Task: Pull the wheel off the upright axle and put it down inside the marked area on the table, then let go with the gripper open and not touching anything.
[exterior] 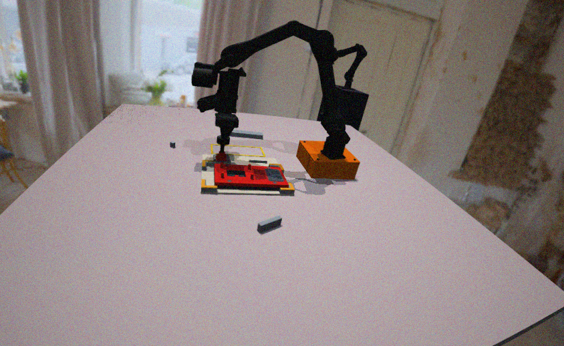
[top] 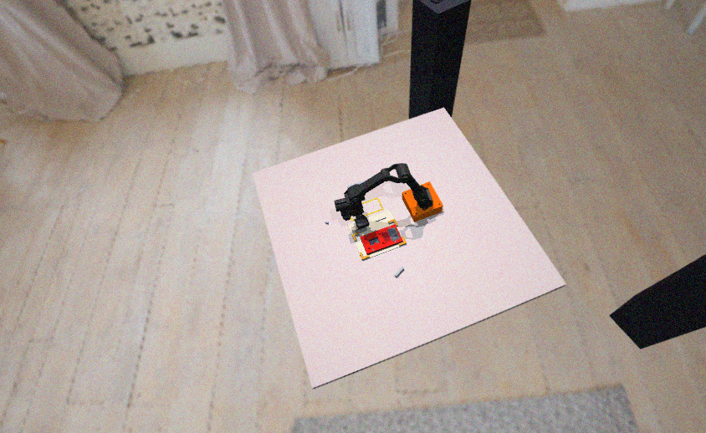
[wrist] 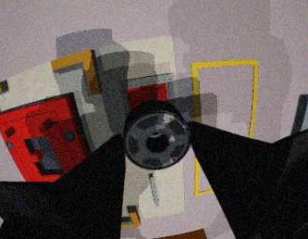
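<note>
The dark grey wheel (wrist: 156, 140) is clamped between the fingers of the gripper (wrist: 157, 145), held above the white board beside the red circuit board (wrist: 39, 138), just outside the yellow-outlined marked area (wrist: 226, 122).

Pale pink desk (exterior: 361, 266). Red board (exterior: 250, 175) on a white plate with orange corners (exterior: 208, 185). Grey block (exterior: 269, 224) lies apart, nearer the front. Small dark cube (exterior: 172, 144) at left. Long grey bar (exterior: 246, 134) behind.
</note>
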`<state>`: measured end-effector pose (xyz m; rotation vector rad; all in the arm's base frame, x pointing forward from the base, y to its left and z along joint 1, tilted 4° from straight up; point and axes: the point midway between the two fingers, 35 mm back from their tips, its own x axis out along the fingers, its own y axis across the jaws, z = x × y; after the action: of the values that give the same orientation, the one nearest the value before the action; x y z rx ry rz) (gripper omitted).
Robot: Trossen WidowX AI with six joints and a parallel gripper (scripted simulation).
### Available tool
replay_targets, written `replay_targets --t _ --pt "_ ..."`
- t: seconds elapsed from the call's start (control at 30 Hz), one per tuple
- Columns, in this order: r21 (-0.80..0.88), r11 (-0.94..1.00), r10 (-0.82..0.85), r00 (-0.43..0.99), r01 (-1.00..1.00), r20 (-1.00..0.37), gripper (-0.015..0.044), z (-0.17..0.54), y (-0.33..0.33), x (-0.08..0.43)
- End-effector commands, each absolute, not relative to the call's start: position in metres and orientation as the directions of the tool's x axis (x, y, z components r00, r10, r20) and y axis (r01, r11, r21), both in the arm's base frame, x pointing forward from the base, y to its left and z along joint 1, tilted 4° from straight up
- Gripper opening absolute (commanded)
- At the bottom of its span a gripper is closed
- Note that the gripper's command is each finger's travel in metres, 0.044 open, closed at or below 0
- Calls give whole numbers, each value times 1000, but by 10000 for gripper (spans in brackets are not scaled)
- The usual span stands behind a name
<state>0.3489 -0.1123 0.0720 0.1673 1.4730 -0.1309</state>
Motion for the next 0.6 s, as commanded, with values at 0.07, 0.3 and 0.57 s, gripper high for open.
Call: replay_targets --t 0.07,0.3,0.57 --pt "27 982 9 99 187 -995 0 76 -113 350" --pt "27 982 9 99 187 -995 0 83 -113 349" --pt "27 982 9 99 187 -995 0 110 -111 342"
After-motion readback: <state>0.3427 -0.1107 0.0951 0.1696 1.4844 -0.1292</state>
